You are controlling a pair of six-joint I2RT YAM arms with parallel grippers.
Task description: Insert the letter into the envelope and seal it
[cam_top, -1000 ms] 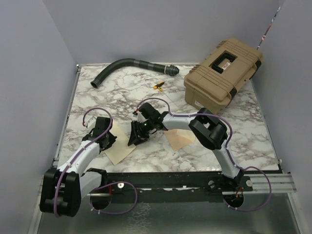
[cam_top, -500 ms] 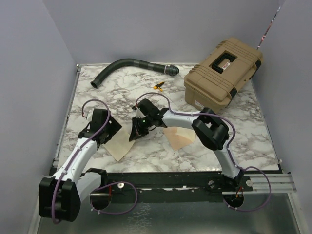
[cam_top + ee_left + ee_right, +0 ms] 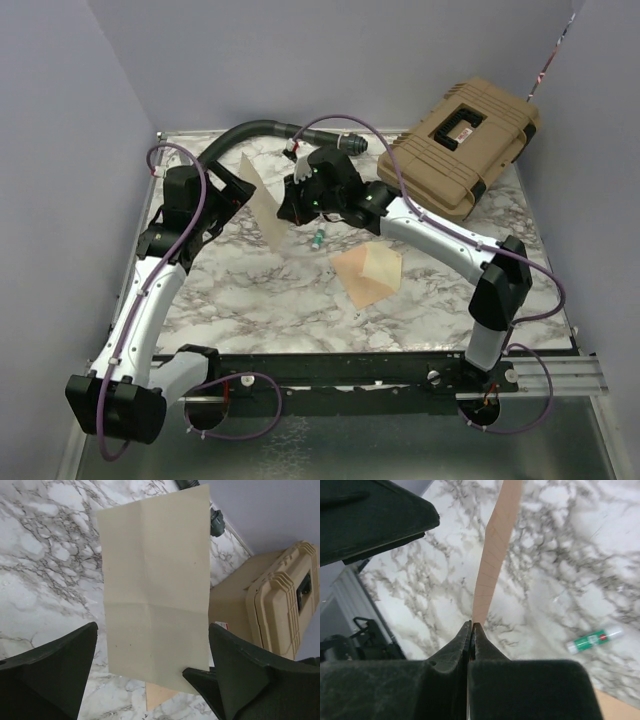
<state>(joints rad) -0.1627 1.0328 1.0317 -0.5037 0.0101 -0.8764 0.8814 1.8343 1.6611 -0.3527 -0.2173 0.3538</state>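
The letter (image 3: pixel 262 203), a creased cream sheet, hangs upright in the air over the back left of the table. My right gripper (image 3: pixel 287 207) is shut on its lower corner; in the right wrist view the jaws (image 3: pixel 471 626) press together on the sheet (image 3: pixel 496 545), which shows edge-on. My left gripper (image 3: pixel 228 190) stands open just left of the sheet, its fingers (image 3: pixel 60 672) wide apart on either side of the letter (image 3: pixel 155 580) without touching it. The peach envelope (image 3: pixel 368 275) lies flat on the marble, flap open, below and to the right of both grippers.
A green glue stick (image 3: pixel 318 238) lies on the marble under the right gripper. A tan hard case (image 3: pixel 460 145) fills the back right corner. A dark curved hose (image 3: pixel 262 131) runs along the back edge. A small yellow clip sits behind the right arm, mostly hidden.
Both arms rose from the table's front toward the back, lifting the letter off the marble. The left gripper opened and let go; the right gripper shut on the sheet.
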